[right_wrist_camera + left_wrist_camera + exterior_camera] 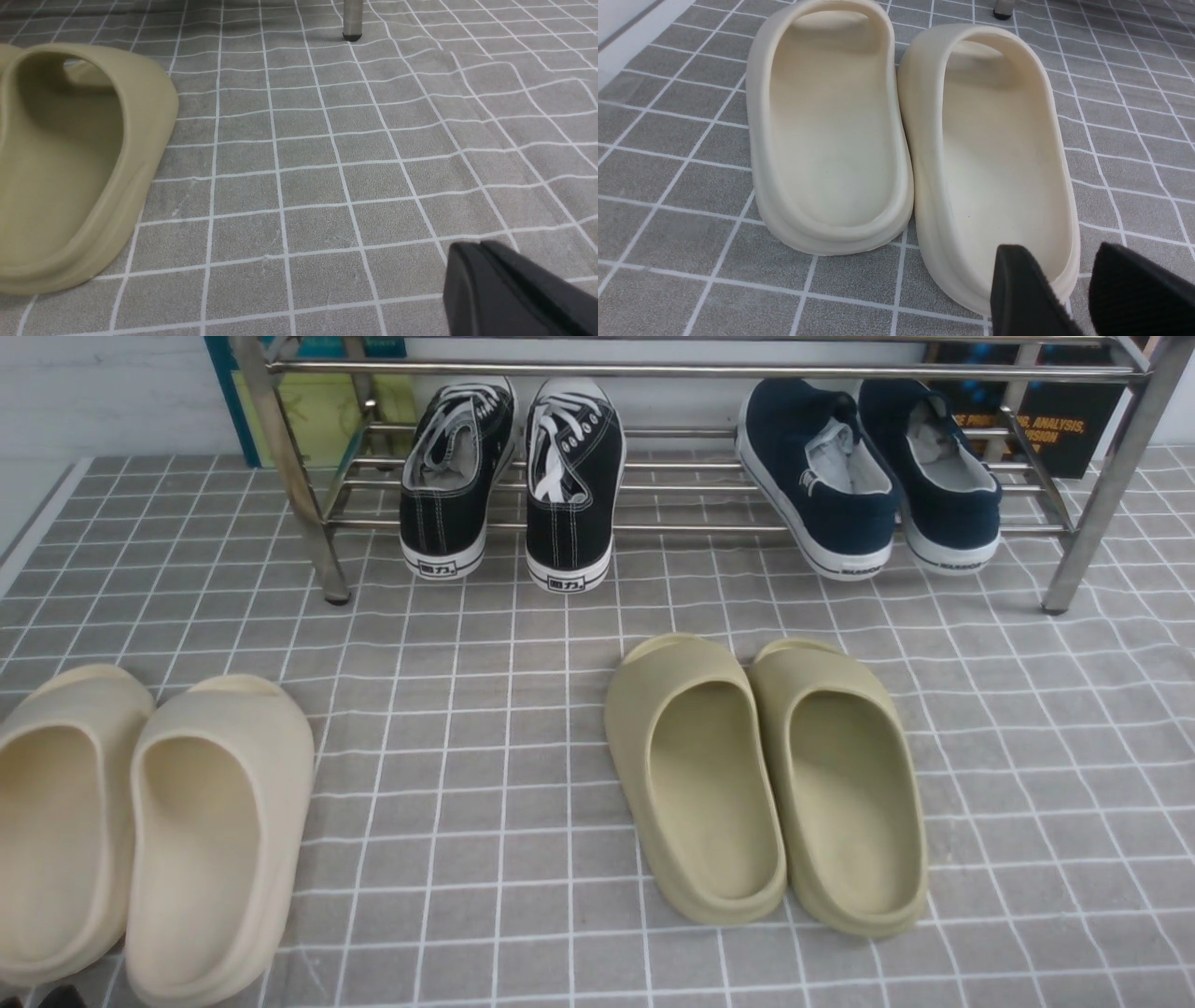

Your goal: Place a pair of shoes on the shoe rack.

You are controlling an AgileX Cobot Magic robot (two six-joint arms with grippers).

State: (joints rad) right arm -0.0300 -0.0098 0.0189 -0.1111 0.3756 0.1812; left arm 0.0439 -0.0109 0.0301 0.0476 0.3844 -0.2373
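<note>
The pair of shoes, two navy slip-ons with white soles [822, 485] [943, 476], rests on the lower bars of the chrome shoe rack [709, 371], at its right end, heels toward me. In the left wrist view my left gripper [1059, 261] is open, its black fingers [1017, 289] straddling the heel rim of a cream slide [994, 154] without touching it. My right gripper [476, 249] is shut on nothing and hovers over bare floor mat. Only the left gripper's tips show in the front view.
Black lace-up sneakers [457, 476] [571, 476] sit on the rack's left part. Two olive slides [695, 775] [845, 784] lie mid-floor, one also in the right wrist view [70, 163]. Two cream slides [219, 831] [56, 812] lie front left. A rack leg [352, 18] stands ahead.
</note>
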